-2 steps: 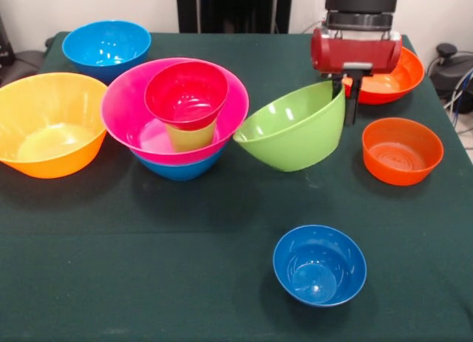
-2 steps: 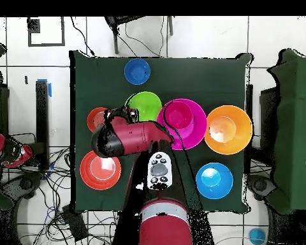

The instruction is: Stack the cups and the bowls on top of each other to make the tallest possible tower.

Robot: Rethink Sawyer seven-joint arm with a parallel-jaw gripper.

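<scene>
one green bowl (image 1: 295,131) hangs tilted, rim clamped in the pincer (image 1: 347,87); next, carry it over the tower (image 1: 185,109) and level it.

I find no readable text, label, brand, number or sign in either view. The bowls (image 1: 297,128) are plain, with no markings I can make out. The grey panel (image 2: 159,172) on the arm carries round buttons, but any marks on them are too small to read.
</scene>
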